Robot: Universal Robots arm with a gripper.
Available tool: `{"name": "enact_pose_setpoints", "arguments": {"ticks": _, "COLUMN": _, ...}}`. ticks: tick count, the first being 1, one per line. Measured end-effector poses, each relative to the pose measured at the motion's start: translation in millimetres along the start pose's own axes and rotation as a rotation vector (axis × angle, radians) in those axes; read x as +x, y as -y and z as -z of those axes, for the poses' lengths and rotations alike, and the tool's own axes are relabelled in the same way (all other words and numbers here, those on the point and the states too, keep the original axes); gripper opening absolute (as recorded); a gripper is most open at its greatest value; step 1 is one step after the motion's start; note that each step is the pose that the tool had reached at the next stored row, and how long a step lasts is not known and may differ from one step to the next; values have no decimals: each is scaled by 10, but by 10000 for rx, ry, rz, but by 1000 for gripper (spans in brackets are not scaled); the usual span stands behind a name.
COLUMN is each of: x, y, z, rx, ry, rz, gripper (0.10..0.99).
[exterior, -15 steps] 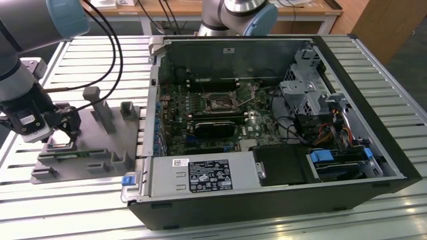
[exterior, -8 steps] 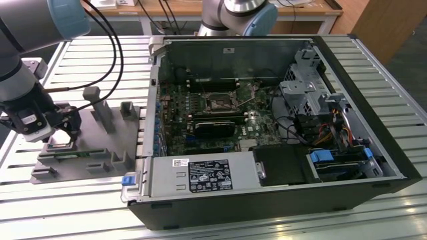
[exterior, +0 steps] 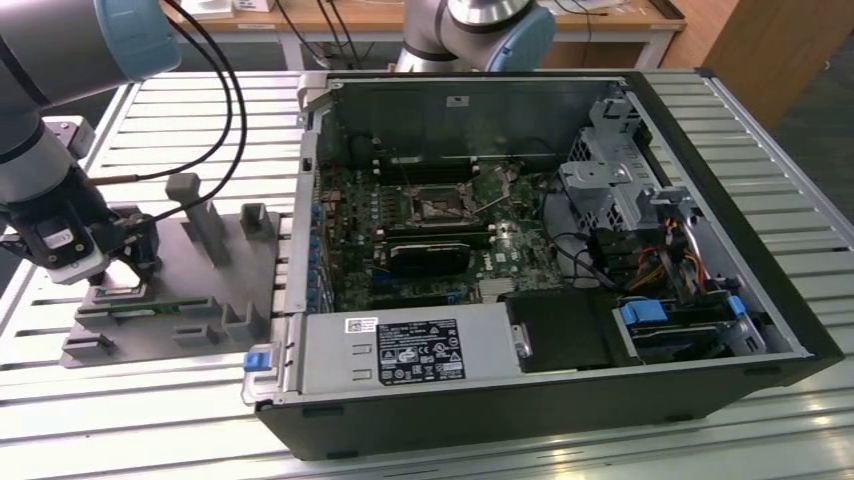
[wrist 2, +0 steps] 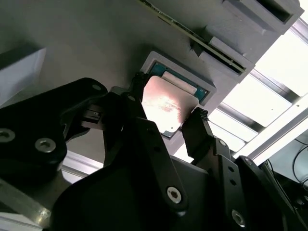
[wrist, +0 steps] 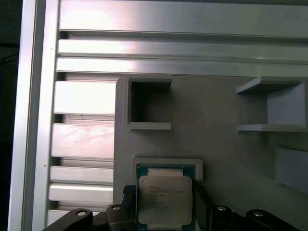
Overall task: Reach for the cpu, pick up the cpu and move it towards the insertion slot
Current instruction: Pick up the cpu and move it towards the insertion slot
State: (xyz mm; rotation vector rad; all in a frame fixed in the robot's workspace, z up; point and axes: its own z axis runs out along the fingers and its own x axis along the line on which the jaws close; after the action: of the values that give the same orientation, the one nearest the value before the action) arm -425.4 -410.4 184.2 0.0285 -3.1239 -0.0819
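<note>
The cpu [wrist: 164, 202], a small square chip with a shiny silver top and a green rim, lies in a shallow grey nest on the fixture plate [exterior: 200, 285] at the exterior view's left. My gripper [exterior: 114, 272] is down over that nest. In both wrist views its black fingers [wrist 2: 195, 122] stand open at two opposite edges of the cpu [wrist 2: 168, 103], which still looks seated in the nest. The insertion slot [exterior: 434, 203], a square black socket with a silver frame, sits on the motherboard inside the open computer case, far to the exterior view's right of the gripper.
Grey upright blocks [exterior: 200, 215] stand on the fixture plate near the gripper. The case wall [exterior: 310, 200] rises between the plate and the motherboard. A black card with a heatsink [exterior: 427, 255] lies just in front of the socket. A second robot arm [exterior: 474, 30] stands behind the case.
</note>
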Motion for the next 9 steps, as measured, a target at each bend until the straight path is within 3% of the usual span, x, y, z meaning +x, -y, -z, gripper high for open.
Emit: {"name": "enact_pose_setpoints", "arguments": {"ticks": 9, "x": 4, "y": -7, "z": -11, "rx": -1, "ry": 2, "rz": 0, "gripper": 592}}
